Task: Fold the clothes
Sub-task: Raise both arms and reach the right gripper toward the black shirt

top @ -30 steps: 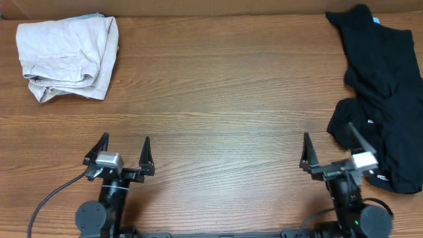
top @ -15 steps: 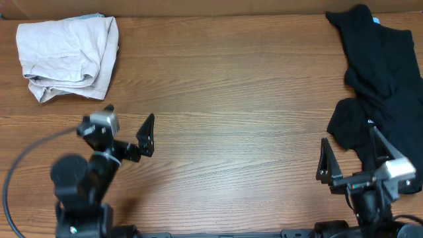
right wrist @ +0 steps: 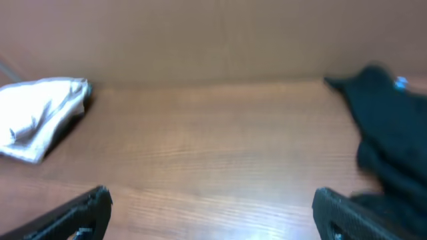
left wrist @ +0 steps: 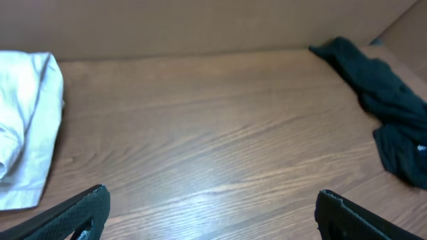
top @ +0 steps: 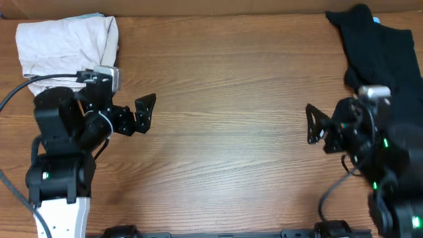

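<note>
On the tabletop, far right edge: the clothes lie as one crumpled black heap, unfolded; also seen in the left wrist view and the right wrist view.
Light-blue piece: only a small scrap shows at the heap's far rim; its extent cannot be told.
Left claw: jaws spread wide, empty, above bare wood and well apart from the heap; its wrist view agrees.
Right claw: jaws spread, empty, just beside the heap's near-left border; its wrist view is blurred.
Beige garment: far left corner, beside the left arm; not part of the job.
Step in hand (judged): reaching to pull one garment out of the heap.
How to do it well (judged): the right claw pinches a single outer edge, not several layers, and drags it to the bare middle; the left claw then takes the opposite corner to spread it flat.
Long axis: runs far-to-near along the right edge.
Pointing: a tapered end points toward the far centre; the near end is hidden under the right arm.
</note>
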Robot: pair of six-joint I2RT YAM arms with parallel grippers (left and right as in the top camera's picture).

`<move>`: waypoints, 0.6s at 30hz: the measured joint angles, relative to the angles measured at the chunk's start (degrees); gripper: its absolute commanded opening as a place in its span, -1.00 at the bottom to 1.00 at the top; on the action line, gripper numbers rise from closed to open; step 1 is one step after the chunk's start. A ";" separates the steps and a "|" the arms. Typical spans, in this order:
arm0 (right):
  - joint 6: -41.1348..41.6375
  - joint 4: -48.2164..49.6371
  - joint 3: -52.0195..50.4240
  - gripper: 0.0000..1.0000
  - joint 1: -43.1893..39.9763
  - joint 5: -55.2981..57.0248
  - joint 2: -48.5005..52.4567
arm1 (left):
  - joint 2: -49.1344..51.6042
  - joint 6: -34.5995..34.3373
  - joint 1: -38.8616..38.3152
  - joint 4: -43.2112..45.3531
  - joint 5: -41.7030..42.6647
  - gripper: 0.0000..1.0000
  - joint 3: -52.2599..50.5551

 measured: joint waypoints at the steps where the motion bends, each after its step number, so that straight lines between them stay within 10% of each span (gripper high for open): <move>1: 0.02 -0.74 0.96 1.00 0.00 -0.17 1.95 | 0.85 0.57 0.00 -0.20 0.00 1.00 0.09; 18: 0.04 -1.88 1.88 1.00 0.00 -7.04 21.57 | 11.78 3.45 0.00 -3.28 0.04 1.00 0.15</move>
